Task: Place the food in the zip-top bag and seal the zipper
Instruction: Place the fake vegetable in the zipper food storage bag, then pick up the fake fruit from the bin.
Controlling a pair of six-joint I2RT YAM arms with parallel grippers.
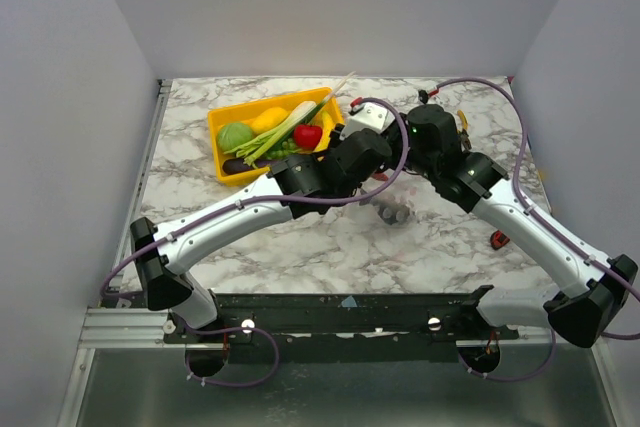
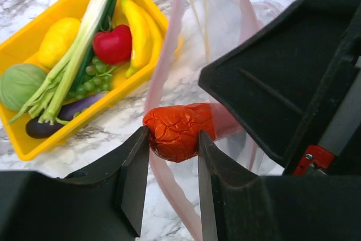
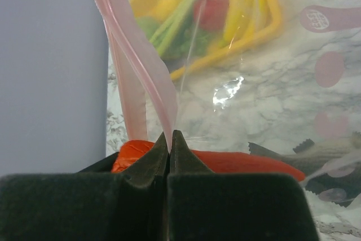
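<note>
Now L claw [image 2: 172,139] grips orange-red toy food [image 2: 176,125] at bag [image 2: 217,9] mouth, R claw [image 3: 170,142] pinching zipper [image 3: 151,77], yellow tray [image 2: 20,148] beside.

High rear camera looks down; close wrist cameras share the tray [image 2: 34,29].

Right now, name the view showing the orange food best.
Left wrist: the orange food sits close and unblocked between the fingers of the left gripper. Right wrist shows only a low strip of it; top external hides it.
</note>
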